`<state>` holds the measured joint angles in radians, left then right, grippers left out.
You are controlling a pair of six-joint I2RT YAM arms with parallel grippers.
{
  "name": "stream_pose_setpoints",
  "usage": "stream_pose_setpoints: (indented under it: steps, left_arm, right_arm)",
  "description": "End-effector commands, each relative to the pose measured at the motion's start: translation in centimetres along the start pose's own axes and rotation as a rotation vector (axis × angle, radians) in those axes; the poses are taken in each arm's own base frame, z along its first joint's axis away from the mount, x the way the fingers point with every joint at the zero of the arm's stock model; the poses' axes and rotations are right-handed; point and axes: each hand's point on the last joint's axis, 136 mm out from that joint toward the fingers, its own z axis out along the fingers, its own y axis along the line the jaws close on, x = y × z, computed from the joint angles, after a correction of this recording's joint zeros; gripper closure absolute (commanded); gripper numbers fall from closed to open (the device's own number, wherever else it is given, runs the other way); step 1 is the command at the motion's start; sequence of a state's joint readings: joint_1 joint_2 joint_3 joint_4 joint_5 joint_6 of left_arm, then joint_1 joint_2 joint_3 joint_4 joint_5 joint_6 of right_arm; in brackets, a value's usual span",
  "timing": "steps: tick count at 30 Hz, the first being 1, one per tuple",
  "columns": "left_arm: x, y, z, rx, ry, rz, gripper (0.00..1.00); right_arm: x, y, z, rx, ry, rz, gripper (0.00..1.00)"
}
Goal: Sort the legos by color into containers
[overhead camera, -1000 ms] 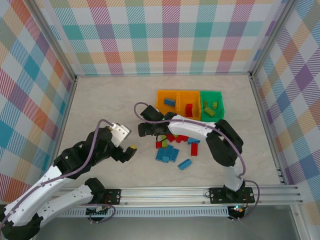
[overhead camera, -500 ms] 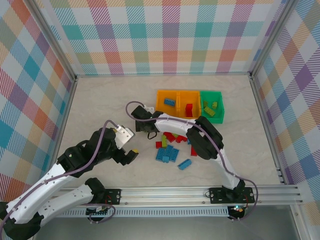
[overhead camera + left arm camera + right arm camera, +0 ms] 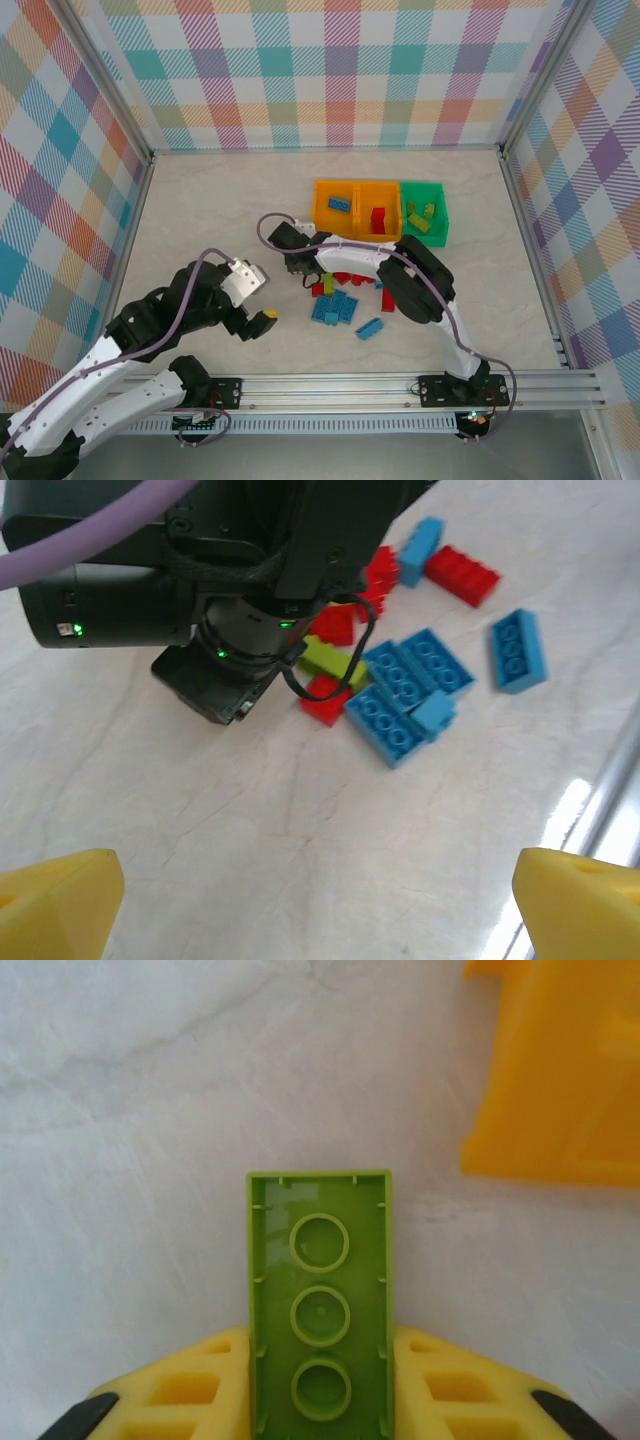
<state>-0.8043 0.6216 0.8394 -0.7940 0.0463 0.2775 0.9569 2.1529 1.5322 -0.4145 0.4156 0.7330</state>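
Observation:
My right gripper (image 3: 320, 1360) is shut on an olive-green lego (image 3: 320, 1260), hollow underside up, between its yellow fingers (image 3: 195, 1385). In the top view that gripper (image 3: 308, 268) sits low at the left edge of the loose pile of blue legos (image 3: 335, 307) and red legos (image 3: 347, 276). The left wrist view shows another green lego (image 3: 335, 662) under the black gripper body. My left gripper (image 3: 320, 910) is open over bare table left of the pile. The containers stand in a row: an orange bin (image 3: 322, 212), an orange bin (image 3: 366, 232) and a green bin (image 3: 442, 212).
A lone blue brick (image 3: 369, 328) lies nearest the front rail (image 3: 330, 385). Checkered walls enclose the table on three sides. The left arm (image 3: 150, 330) crosses the table's front left. An orange bin corner (image 3: 560, 1080) is close to the right gripper's upper right.
The right gripper's jaws have closed onto the olive-green lego at the pile's left edge. The left gripper has shifted slightly toward the front and stayed open.

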Motion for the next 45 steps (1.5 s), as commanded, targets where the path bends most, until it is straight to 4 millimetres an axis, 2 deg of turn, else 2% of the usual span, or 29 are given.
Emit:
stream_pose_setpoints:
  steps: [1, 5, 8, 12, 15, 17, 20, 23, 25, 29, 33, 35, 36, 40, 45]
  left_arm:
    - [-1.6, -3.2, -0.9, 0.177, -0.11, 0.055, 0.0]
    - [-2.7, -5.0, -1.9, 0.282, -0.188, 0.078, 0.0]
    - [-3.1, -5.8, -2.3, 0.323, -0.222, 0.091, 0.0]
    - [-3.3, -6.0, -2.5, 0.34, -0.237, 0.099, 0.0]
    - [-3.4, -5.9, -2.4, 0.331, -0.241, 0.093, 0.0]
    - [-3.4, -5.4, -2.3, 0.303, -0.24, 0.082, 0.0]
    - [-3.8, -4.3, -2.3, 0.238, -0.257, 0.049, 0.0]
    - [-4.5, -3.4, -2.5, 0.188, -0.299, 0.006, 0.0]
    - [-4.7, -2.6, -2.6, 0.143, -0.314, -0.019, 0.0]
    - [-4.4, -1.6, -2.4, 0.087, -0.303, -0.04, 0.0]
    - [-4.1, -1.1, -1.9, 0.063, -0.264, -0.056, 0.0]
    - [-4.0, -1.0, -1.6, 0.057, -0.246, -0.067, 0.0]
    - [-3.9, -0.9, -1.4, 0.055, -0.236, -0.071, 0.0]
    - [-3.6, -0.4, -1.0, 0.028, -0.203, -0.091, 0.0]
    - [-3.3, 0.4, -0.5, -0.011, -0.165, -0.122, 0.0]
  right_arm:
    - [-0.3, 0.8, -2.0, -0.087, -0.032, -0.03, 0.78]
    - [-1.3, 0.5, -4.6, -0.134, -0.09, -0.053, 0.79]
    - [-2.6, -0.1, -7.7, -0.179, -0.167, -0.063, 0.82]
    - [-4.7, -2.4, -12.0, -0.221, -0.278, -0.035, 0.83]
    - [-5.9, -5.9, -14.8, -0.206, -0.332, 0.004, 0.83]
    - [-6.6, -9.1, -16.2, -0.179, -0.36, 0.046, 0.84]
    - [-7.3, -15.0, -17.6, -0.122, -0.38, 0.141, 0.84]
    - [-8.0, -20.6, -17.7, -0.086, -0.375, 0.236, 0.85]
    - [-8.7, -24.2, -17.0, -0.045, -0.359, 0.281, 0.86]
    - [-9.9, -28.3, -13.9, -0.045, -0.296, 0.348, 0.86]
    - [-11.2, -29.7, -10.6, -0.034, -0.233, 0.349, 0.81]
    - [-11.7, -30.3, -9.7, -0.015, -0.224, 0.351, 0.73]
    - [-12.0, -30.5, -9.4, -0.007, -0.222, 0.353, 0.66]
    - [-12.7, -30.7, -10.2, 0.0, -0.238, 0.361, 0.51]
    - [-12.5, -30.2, -12.7, -0.029, -0.269, 0.369, 0.44]
